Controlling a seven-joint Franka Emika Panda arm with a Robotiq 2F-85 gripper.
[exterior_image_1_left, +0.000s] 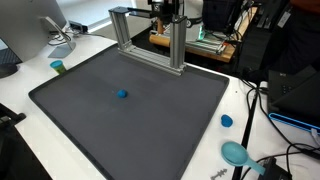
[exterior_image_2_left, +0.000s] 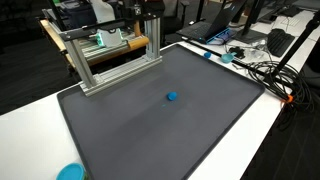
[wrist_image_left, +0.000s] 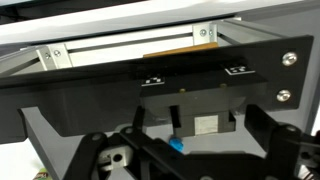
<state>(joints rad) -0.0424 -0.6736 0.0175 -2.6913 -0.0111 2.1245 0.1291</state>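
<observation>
**A:** Where's the tool (wrist_image_left: 185, 160)?
**B:** At the back of the surface (exterior_image_1_left: 25, 85), above the aluminium frame (exterior_image_1_left: 148, 55). Fingers spread wide, gripping nothing.
**A:** Touching the frame?
**B:** Can't tell. Both exterior views crop the arm at the top edge.
**A:** Blue piece?
**B:** The small blue object (exterior_image_1_left: 122, 95) lies on the dark grey mat (exterior_image_1_left: 150, 120), near its middle. It's well apart from the frame and the tool.
**A:** Wrist view?
**B:** Frame rail across the top, dark panel under it. A blue speck (wrist_image_left: 177, 146) shows between the fingers. Can't tell if it's the same piece.
**A:** Anything off the mat?
**B:** Blue cap (exterior_image_1_left: 226, 121) and teal dish (exterior_image_1_left: 235, 152) by one corner. Green cup (exterior_image_1_left: 58, 67) by another. Cables (exterior_image_2_left: 265, 70) along one side.
</observation>
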